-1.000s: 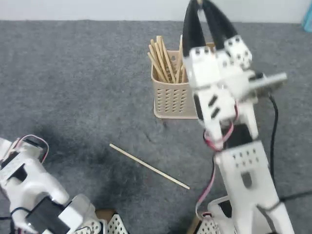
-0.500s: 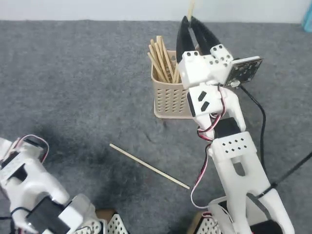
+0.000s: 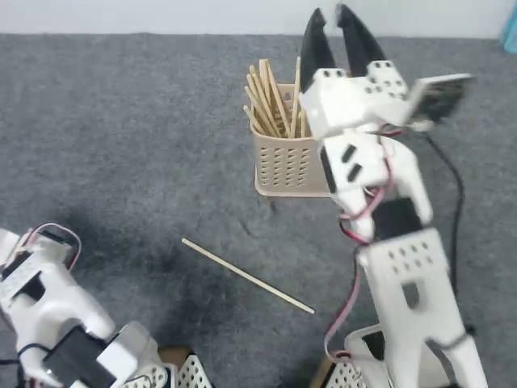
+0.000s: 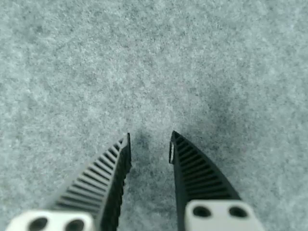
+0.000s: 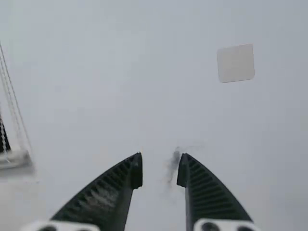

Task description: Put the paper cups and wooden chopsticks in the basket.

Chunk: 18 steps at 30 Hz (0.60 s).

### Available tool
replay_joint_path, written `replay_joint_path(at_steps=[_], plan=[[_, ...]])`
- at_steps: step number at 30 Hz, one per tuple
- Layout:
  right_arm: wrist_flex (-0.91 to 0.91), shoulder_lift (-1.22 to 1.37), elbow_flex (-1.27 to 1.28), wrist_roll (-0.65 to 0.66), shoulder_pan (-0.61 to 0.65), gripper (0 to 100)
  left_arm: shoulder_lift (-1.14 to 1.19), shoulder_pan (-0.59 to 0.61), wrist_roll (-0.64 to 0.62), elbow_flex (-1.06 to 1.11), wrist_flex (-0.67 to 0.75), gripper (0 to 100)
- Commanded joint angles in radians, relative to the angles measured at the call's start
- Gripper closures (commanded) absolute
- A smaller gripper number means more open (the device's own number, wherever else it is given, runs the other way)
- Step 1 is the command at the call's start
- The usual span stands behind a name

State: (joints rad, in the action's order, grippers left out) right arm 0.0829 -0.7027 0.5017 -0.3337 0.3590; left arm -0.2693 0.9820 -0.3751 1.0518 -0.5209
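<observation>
One wooden chopstick (image 3: pixel 247 276) is not yet in. It lies flat and aslant on the bench, in the near half between the two arm bases, touching nothing.

Left arm (image 3: pixel 56 323) sits at the near left corner. Left gripper (image 4: pixel 150 137) points down at the bare covering, its fingers (image 4: pixel 108 178) spread with nothing between them.

Basket (image 3: pixel 287 166): beige, perforated, upright, toward the far edge and a little right of centre. A bundle of chopsticks (image 3: pixel 271 93) already stands in it, leaning together, tips above the rim.

Right gripper (image 3: pixel 331 16) is raised above and just beyond the basket, over the far edge, aimed at the wall. Its fingers (image 5: pixel 207 192) are parted a little and hold nothing.

Step in hand (judgement): a drop into the basket looks done and the right arm is free. The loose stick is the next item.

Next move calls for:
- lowering a gripper onto the loose stick;
- turning the wrist so the fingers straddle it across its length;
- closing near its middle so it does not tip;
- lifting it and standing it into the basket mouth.

The stick is thin and flat on the nap, so the fingertips must go right down to the surface. Cannot tell which arm is better placed.

Surface: grey felt-like covering (image 3: pixel 121 121) with a short nap, over the whole bench.

Room: a plain white wall (image 3: pixel 161 16) runs along the far edge, with a pale square plate (image 5: pixel 235 63) on it.
</observation>
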Motion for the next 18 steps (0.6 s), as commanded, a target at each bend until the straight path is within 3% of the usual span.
replay_joint_path(at_steps=[1, 8, 13, 18], plan=[[0.275, -0.12, -0.118, -0.084, 0.081, 88.0, -0.003, 0.002, -0.008, -0.044, -0.002, 87], [0.714, -0.14, -0.063, 0.129, 0.414, 88.0, -0.003, 0.002, -0.008, -0.044, -0.002, 87], [0.754, -0.137, 0.089, 0.261, 0.555, 88.0, -0.003, 0.002, -0.008, -0.044, -0.002, 87], [0.754, 0.012, 0.167, 0.324, 0.572, 88.0, -0.003, 0.002, -0.008, -0.044, -0.002, 87]])
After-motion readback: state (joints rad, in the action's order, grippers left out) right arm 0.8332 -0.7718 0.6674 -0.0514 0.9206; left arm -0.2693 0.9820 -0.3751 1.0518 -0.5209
